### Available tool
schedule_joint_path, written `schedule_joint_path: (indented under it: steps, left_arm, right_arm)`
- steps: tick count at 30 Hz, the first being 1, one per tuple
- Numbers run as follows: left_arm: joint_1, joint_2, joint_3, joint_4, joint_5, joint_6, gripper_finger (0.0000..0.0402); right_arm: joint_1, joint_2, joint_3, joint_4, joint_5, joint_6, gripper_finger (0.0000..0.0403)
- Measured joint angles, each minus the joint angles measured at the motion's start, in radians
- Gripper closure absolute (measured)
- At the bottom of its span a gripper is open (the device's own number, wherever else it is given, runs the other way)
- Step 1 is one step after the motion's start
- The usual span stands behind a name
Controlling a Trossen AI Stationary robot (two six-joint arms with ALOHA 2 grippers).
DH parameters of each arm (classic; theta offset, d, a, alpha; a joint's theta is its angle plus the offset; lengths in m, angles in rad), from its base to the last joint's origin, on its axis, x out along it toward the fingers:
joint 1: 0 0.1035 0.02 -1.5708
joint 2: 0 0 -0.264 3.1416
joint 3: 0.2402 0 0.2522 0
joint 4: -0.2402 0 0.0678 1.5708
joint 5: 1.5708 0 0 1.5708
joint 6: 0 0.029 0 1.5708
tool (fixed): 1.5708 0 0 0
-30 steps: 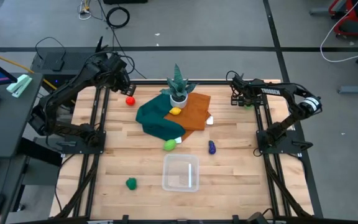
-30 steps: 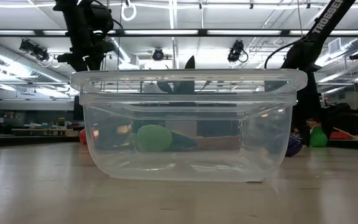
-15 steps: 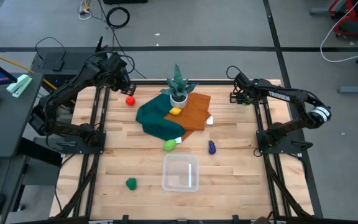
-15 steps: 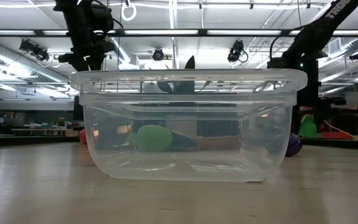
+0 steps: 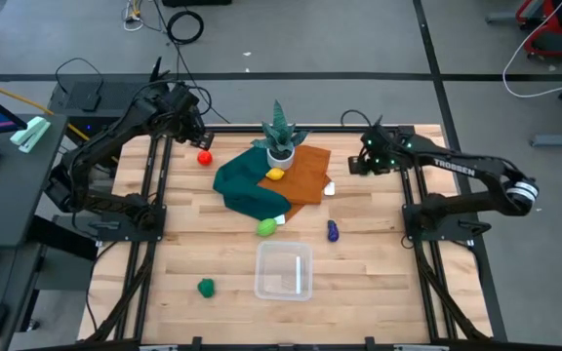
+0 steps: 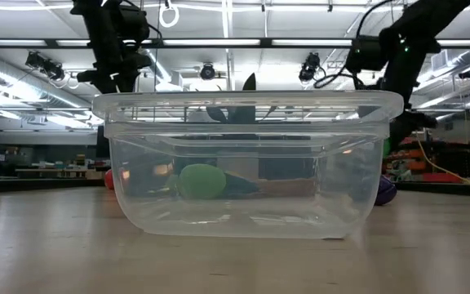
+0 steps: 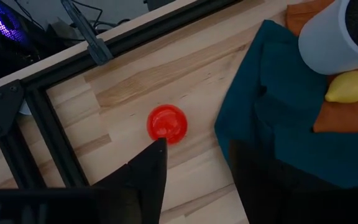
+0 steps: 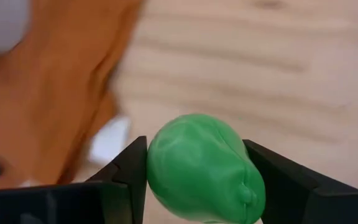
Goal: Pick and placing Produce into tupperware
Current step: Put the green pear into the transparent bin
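My right gripper hovers over the table's far right part, right of the orange cloth, shut on a green toy produce piece. My left gripper is open above the far left corner, over the red piece, which lies on the wood. The yellow piece lies on the orange cloth. Another green piece, the purple piece and a third green piece rest on the table. The clear tub stands near the front edge with nothing in it. My right gripper pinches the green piece between its two fingers, one on each side of its rounded body. The piece is lifted clear of the table.
A spiky plant in a white pot stands at the far middle on the orange cloth, which overlaps a crumpled teal cloth. Black frame rails run along both table sides. Bare wood lies around the tub.
My right gripper, shut on the green piece, has risen from the far right corner and travelled toward the table's left, toward the orange cloth, carrying the piece clear of the wood. The left arm has kept still.
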Motion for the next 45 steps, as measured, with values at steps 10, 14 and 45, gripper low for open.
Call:
schedule_joint_path:
  steps: [10,14,45]
  left_arm:
    - [0.000,0.000,0.000,-0.001,0.000,0.000,0.0222]
    - [0.000,0.000,0.000,-0.007,0.000,-0.001,0.0222]
    - [0.000,0.000,0.000,-0.015,0.012,-0.001,0.0224]
  right_arm:
    - [0.283,-0.035,0.000,0.042,-0.124,0.105,0.0223]
    - [0.398,-0.035,0.000,0.051,-0.149,0.115,0.0223]
    - [0.813,-0.008,0.053,0.279,-0.342,-0.008,0.0223]
